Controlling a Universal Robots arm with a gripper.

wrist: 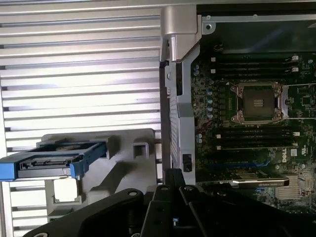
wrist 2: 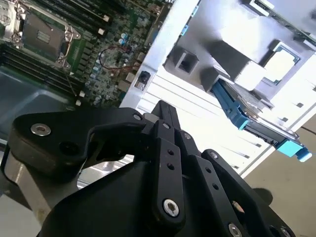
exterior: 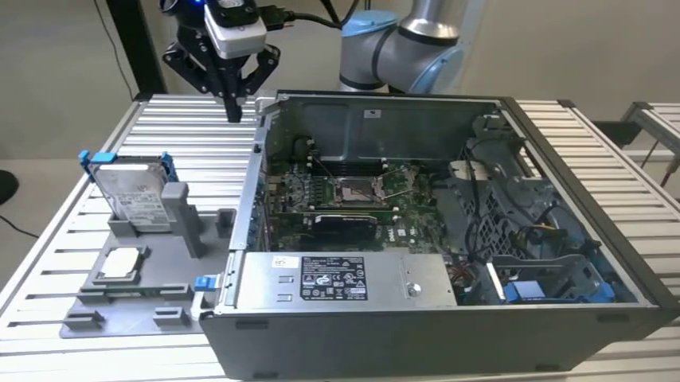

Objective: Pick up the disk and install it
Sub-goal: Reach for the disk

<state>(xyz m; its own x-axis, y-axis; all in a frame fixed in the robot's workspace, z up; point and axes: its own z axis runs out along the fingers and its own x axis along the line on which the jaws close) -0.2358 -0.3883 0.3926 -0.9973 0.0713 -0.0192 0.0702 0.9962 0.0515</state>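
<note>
Exterior view: I'm seeing the gripper (exterior: pixel 234 111) hanging over the slatted table (exterior: pixel 64 231), just outside the far corner of the open computer case (exterior: pixel 510 107) on the exterior view's left. Its fingers are pinched together to a point and carrying nothing. The disk (exterior: pixel 133 195) is standing upright in the grey holder (exterior: pixel 186 219), well apart from the gripper and nearer the camera, with its label face showing and the blue bracket framing it. Second wrist view: I'm looking past closed, empty fingers at the gripper (wrist 2: pixel 163 106) tip, and the disk (wrist 2: pixel 228 102) is showing edge-on in its holder beyond the case wall. First wrist view: the gripper (wrist: pixel 173 173) is sitting roughly over the case wall, the disk (wrist: pixel 54 162) is edge-on on the table side, and the motherboard (wrist: pixel 256 103) is on the other. Handling, my judgement: I'm treating it as rigid, dense for its size, slick on the metal faces and shock-sensitive, with the plastic bracket likely flexing. I'm favouring a pinch across the two flat faces at the exposed upper edge, not on the blue tabs.
</note>
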